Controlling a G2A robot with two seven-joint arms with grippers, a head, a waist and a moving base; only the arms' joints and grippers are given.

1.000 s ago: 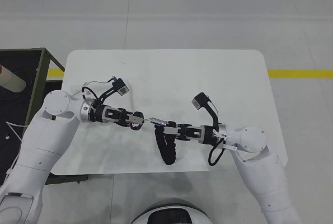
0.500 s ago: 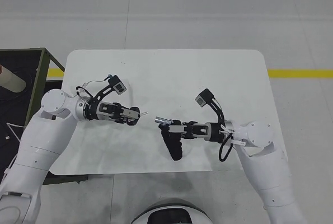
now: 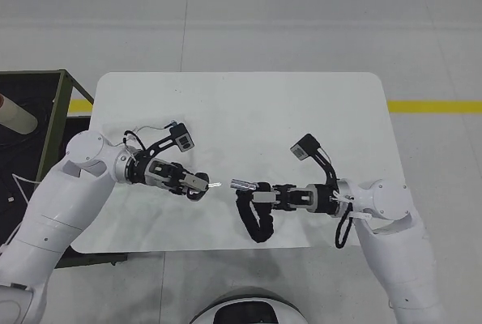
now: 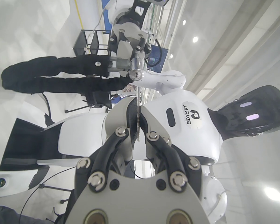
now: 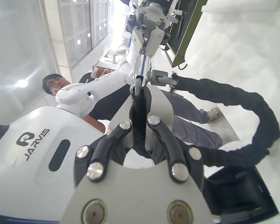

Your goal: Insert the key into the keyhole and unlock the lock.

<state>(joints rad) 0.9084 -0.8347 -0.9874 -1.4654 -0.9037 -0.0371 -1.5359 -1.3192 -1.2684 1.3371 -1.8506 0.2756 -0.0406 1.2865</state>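
Between the left jaws, pinched flat by their dark ribbed pads (image 4: 132, 115), sits the key (image 4: 138, 120). The jaws are clenched on it. It is a thin strip of silvery metal, seen edge-on from the left wrist, with a notched edge down by the pads. Its bare tip pokes out past the left jaws and points at the lock.

Facing it, just out from the right jaws, is the lock (image 3: 241, 185). It has a short, shiny metal cylinder, and the round keyhole (image 4: 136, 74) in its end is turned toward the key. Key tip and keyhole are near each other and roughly in line, but apart, with open space between them. The key is not in the keyhole.

The right jaws are clamped on the lock's black-covered part just behind the cylinder, so the metal barrel sticks out beyond them. From that grip a thick cable (image 3: 253, 223) in a black fabric sleeve runs back past the right jaws, swings out to the side in a loop and returns. It ends in a grey metal fitting (image 5: 159, 78) that meets the side of the cylinder close to the right jaws. The sleeve is frayed where the fitting begins.

Both pairs of jaws are level with each other over the front half of the white bench (image 3: 305, 105). Whether the loop rests on the bench I cannot tell.
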